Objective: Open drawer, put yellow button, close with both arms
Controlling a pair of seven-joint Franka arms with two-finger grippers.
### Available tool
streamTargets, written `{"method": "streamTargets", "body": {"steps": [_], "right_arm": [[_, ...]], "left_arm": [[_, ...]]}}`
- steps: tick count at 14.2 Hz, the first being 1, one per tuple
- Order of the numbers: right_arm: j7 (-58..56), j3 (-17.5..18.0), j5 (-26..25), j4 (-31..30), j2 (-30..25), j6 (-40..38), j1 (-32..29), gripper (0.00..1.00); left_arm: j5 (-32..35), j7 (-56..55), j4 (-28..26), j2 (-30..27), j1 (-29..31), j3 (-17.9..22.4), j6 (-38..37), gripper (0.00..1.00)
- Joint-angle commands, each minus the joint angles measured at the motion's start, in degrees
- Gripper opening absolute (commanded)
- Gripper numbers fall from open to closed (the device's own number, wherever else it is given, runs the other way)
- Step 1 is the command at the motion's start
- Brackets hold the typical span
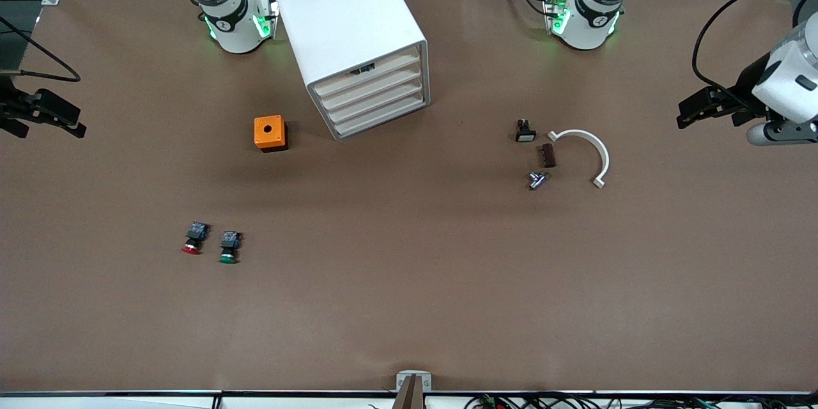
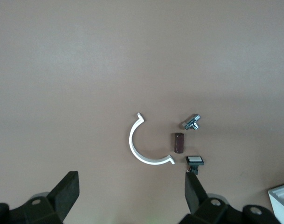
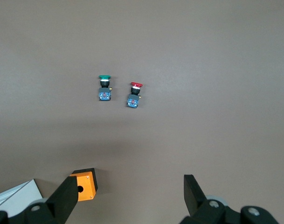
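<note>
The white cabinet [image 1: 348, 25] stands toward the robots' side of the table. Its top drawer [image 1: 383, 69] sits level with the three drawers below it. A small dark blue bit [image 1: 362, 68] shows at the drawer's upper edge; I cannot tell what it is. No yellow cap shows in any view. My left gripper [image 1: 687, 114] is open and empty, raised over the left arm's end of the table; it also shows in its own wrist view [image 2: 131, 185]. My right gripper [image 1: 73, 123] is open and empty over the right arm's end, and shows in its own wrist view [image 3: 130, 187].
An orange box with a hole [image 1: 270, 133] sits beside the cabinet. A red-capped switch [image 1: 193, 239] and a green-capped switch [image 1: 229, 248] lie nearer the front camera. A white curved clip [image 1: 585, 153], brown block [image 1: 547, 155], metal fitting [image 1: 537, 179] and black switch [image 1: 525, 132] lie toward the left arm's end.
</note>
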Motion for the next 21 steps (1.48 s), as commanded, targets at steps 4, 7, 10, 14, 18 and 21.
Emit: {"method": "streamTargets", "body": {"steps": [4,7,10,14,18,21], "right_arm": [[1.02,-0.1,-0.31,-0.22,-0.07,-0.11,0.4,1.0],[1.02,-0.1,-0.31,-0.22,-0.07,-0.11,0.4,1.0],[1.02,-0.1,-0.31,-0.22,-0.07,-0.11,0.4,1.0],[1.02,-0.1,-0.31,-0.22,-0.07,-0.11,0.4,1.0],[1.02,-0.1,-0.31,-0.31,-0.07,-0.11,0.31,1.0],[1.02,-0.1,-0.31,-0.31,-0.07,-0.11,0.31,1.0]], "left_arm": [[0.3,2.77,-0.96,-3.72,1.21,-0.14,0.54,1.0],[0.3,2.68,1.25,-3.46,1.21,-0.14,-4.12,1.0],[0.12,2.07,2.13,-3.46,1.03,-0.58,-4.22,1.0],[0.04,1.8,2.66,-3.46,0.94,-0.76,-4.22,1.0],[0.04,1.71,3.53,-3.55,1.03,-0.67,-4.57,1.0],[0.12,2.33,3.89,-3.37,1.21,-0.5,-5.8,1.0]]}}
